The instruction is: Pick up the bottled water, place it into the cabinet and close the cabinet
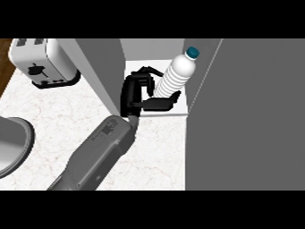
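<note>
The bottled water (176, 74), clear and ribbed with a blue cap, leans to the right above the white shelf (171, 112) inside the cabinet. My left hand (133, 89) reaches into the cabinet just left of the bottle. Its fingers (148, 71) are relaxed and stand a little apart from the bottle's side. The thumb (164, 102) lies stretched out in front of the bottle's foot, and whether it touches I cannot tell. The cabinet door (254, 116), a large grey panel, stands open at the right. My right hand does not show.
A white toaster (41, 61) sits at the back left of the marble counter (49, 120). A grey round vessel (3, 145) fills the left edge. The cabinet's left wall (102, 67) stands close beside my forearm (99, 154).
</note>
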